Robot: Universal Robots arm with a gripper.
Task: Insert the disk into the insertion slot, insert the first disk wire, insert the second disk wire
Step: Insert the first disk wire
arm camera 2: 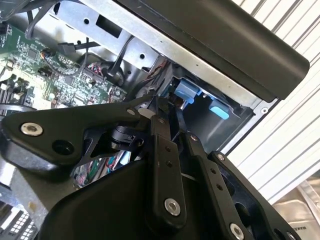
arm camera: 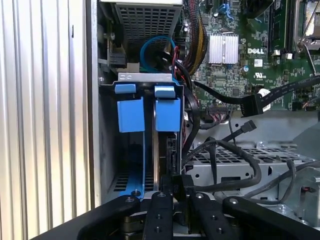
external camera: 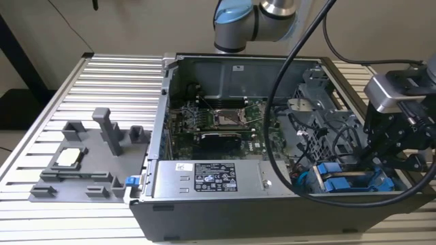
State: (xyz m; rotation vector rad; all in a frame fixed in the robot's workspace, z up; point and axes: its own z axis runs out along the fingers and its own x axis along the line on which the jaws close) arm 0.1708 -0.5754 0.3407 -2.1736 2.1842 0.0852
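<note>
Where the disk [arm camera: 167,115] meets shadow, the gripper [arm camera: 178,190] seems clamped on a half-hidden dark plug [arm camera: 178,180].

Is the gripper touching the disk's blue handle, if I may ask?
Apart: in the first wrist view, bare disk edge separates the gripper from the blue handle.

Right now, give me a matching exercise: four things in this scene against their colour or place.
1 motherboard
2 power-supply box
3 disk carriers
4 fixture tray

a blue, in the drive cage
b dark grey, on the table outside the case
c green, inside the case
d silver, labelled

Pairs: 1-c, 2-d, 3-a, 4-b
</note>
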